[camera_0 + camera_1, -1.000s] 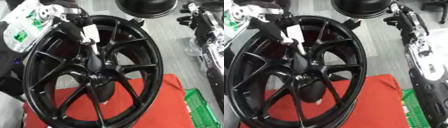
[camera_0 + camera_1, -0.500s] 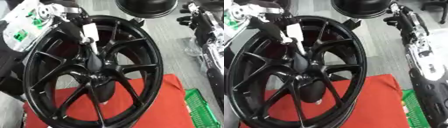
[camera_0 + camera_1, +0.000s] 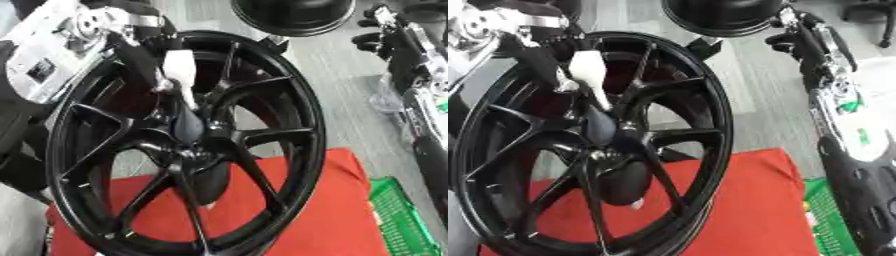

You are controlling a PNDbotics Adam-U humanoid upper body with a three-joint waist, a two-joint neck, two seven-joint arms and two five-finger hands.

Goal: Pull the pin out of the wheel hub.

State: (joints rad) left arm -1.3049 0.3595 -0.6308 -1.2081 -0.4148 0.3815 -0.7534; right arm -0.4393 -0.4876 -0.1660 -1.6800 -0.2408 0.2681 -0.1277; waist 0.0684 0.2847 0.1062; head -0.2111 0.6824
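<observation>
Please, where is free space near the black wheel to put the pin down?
The red mat is bare between the wheel rim and the green crate. The grey floor between the wheel and the right arm is bare too. The hub is crowded: the left hand holds the white-handled pin there.

grey floor [image 3: 350, 115] with plank-like lines runs across the upper and right part of both views. red cloth-covered surface [image 3: 324, 220] fills the bottom, its edge against the grey floor. black wheel hub [image 3: 289, 125] stands upright and tilted on the red surface, lower rim touching it. green ribbed crate [image 3: 398, 220] sits just beside the red surface at the lower right. round black object [image 3: 724, 15] sits on the floor at the top, behind the wheel.
</observation>
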